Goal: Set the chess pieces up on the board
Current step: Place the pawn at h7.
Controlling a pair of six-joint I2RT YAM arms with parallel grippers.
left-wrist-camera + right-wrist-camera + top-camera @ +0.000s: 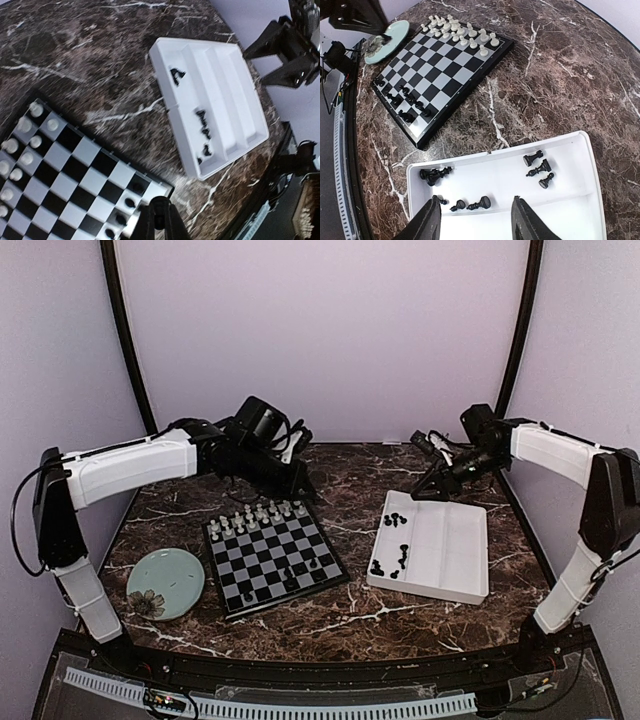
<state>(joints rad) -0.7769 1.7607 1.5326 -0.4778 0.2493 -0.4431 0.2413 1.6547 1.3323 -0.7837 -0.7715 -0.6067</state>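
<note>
The board [275, 555] lies left of centre, with white chess pieces [258, 515] on its far rows and a few black ones [291, 577] near its front edge. More black pieces [481, 203] lie loose in the white tray [455, 550]. My right gripper [476, 220] hangs open well above the tray, a fallen black piece seen between its fingers but untouched. In the top view it is at the tray's far-left corner [428, 483]. My left gripper [160, 222] hovers over the board's corner with its fingers closed on a black chess piece.
A pale-green plate [165, 583] with a flower print sits left of the board. The tray's right compartments [465, 535] hold nothing. Dark marble table [350, 490] runs between board and tray. Curved walls close in the back.
</note>
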